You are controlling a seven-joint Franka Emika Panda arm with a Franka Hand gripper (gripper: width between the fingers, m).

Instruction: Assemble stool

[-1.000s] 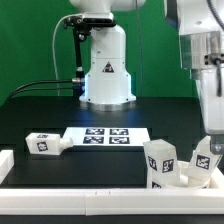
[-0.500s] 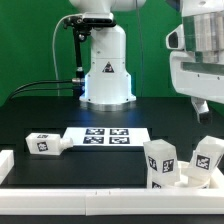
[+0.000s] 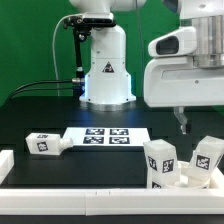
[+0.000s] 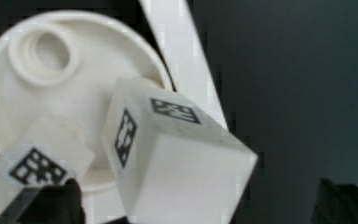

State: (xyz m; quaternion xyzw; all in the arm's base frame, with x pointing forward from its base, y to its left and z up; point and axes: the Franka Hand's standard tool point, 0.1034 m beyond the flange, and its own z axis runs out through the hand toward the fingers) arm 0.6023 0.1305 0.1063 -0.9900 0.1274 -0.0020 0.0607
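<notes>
The round white stool seat (image 3: 196,178) lies at the exterior view's lower right. Two chunky white tagged legs (image 3: 160,161) (image 3: 208,156) stand on it. A third leg (image 3: 43,143) lies on the table at the exterior view's left. My gripper (image 3: 183,123) hangs above and behind the seat, touching nothing. In the wrist view my gripper (image 4: 194,208) is open, its dark fingertips (image 4: 41,203) far apart. Below it are the seat (image 4: 51,80) with its round hole and a tagged leg (image 4: 179,150). A second leg (image 4: 34,166) shows at the edge.
The marker board (image 3: 106,136) lies mid-table. A long white border rail (image 3: 100,192) runs along the front edge, and a shorter piece (image 3: 5,163) sits at the exterior view's left. A rail (image 4: 183,50) also crosses the wrist view. The arm's base (image 3: 106,70) stands behind.
My gripper has let go of the leg on the seat at the exterior view's right. It has risen. The legs have not moved.
</notes>
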